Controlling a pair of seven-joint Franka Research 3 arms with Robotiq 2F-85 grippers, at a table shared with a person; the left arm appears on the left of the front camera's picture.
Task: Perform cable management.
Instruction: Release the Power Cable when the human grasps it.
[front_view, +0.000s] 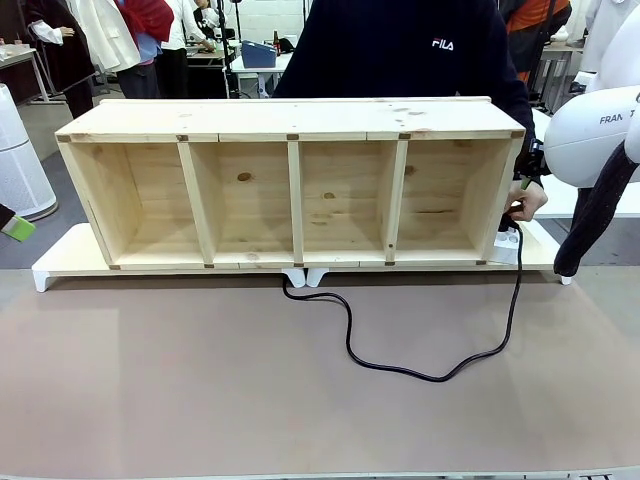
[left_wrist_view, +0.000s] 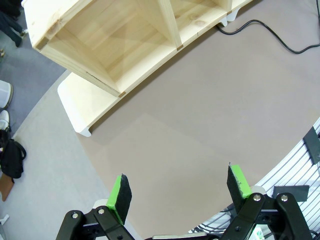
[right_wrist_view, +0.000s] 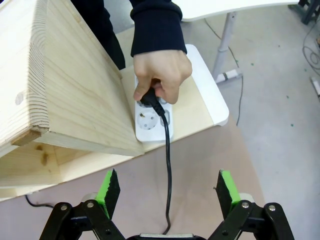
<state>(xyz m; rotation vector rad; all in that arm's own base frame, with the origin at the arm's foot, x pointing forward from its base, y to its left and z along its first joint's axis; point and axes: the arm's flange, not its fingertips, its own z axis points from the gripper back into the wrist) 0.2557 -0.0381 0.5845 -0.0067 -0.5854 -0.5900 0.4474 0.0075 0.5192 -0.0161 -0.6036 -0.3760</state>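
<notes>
A big wooden shelf (front_view: 290, 190) sits on a low pale-wood board, and everything here is easy to find from it. At the right end of the shelf a person's hand (right_wrist_view: 160, 75) pinches the round plug of the cable (front_view: 400, 365) and holds it at the white power strip (right_wrist_view: 152, 120), which lies flat right beside the shelf's end wall. The hand grips the plug from above, likely so it can push it in or pull it out.

From there the cable runs down in front of the shelf, loops loose across the brown table, and goes under the shelf's middle. It looks messy, so it has not been tidied yet.

The right gripper (right_wrist_view: 167, 192) hangs just above the cable near the shelf's right end, fingers spread wide, holding nothing. The left gripper (left_wrist_view: 180, 192) hovers by the shelf's left end, also spread and empty.
</notes>
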